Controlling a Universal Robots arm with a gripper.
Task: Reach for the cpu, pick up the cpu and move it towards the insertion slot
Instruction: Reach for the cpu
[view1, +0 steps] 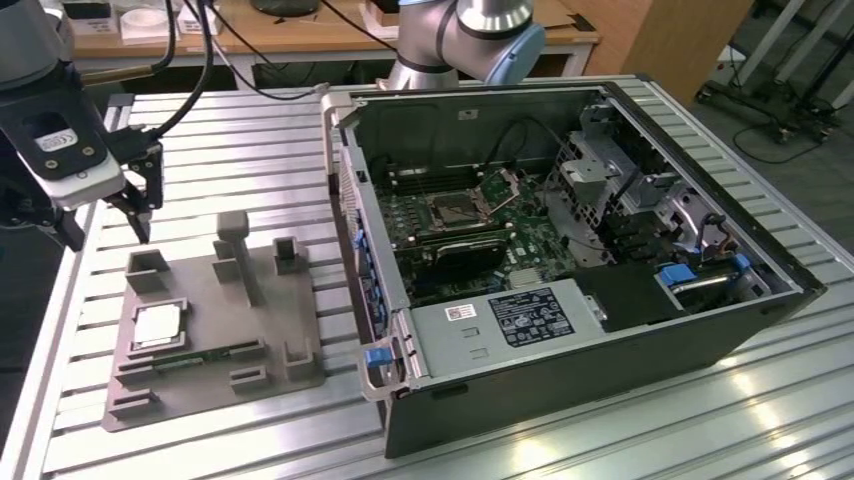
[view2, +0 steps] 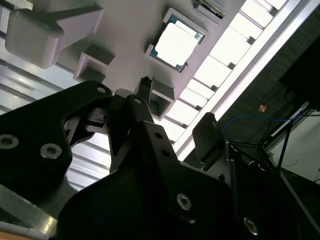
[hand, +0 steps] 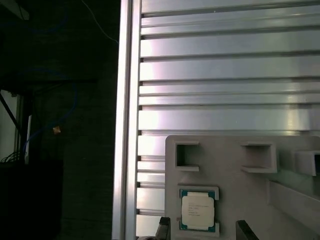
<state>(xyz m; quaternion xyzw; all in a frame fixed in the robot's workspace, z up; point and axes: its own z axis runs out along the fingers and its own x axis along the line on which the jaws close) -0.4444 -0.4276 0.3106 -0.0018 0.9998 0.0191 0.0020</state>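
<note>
Slatted metal table (view1: 240, 130) carries a grey tray (view1: 194, 290) at lower left of the exterior view, with the cpu (view1: 158, 325) lying in its recess, while the gripper (view1: 107, 232), half open, hangs clear at upper left, and I judge an off-centre descent could strike the recess rim.

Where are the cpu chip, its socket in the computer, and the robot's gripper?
the cpu (view1: 158, 326): exterior view, middle of its metal lid.
the insertion slot (view1: 454, 210): exterior view, dark centre of the socket.
the gripper (view1: 107, 238): exterior view, midway between its open fingertips.
</note>
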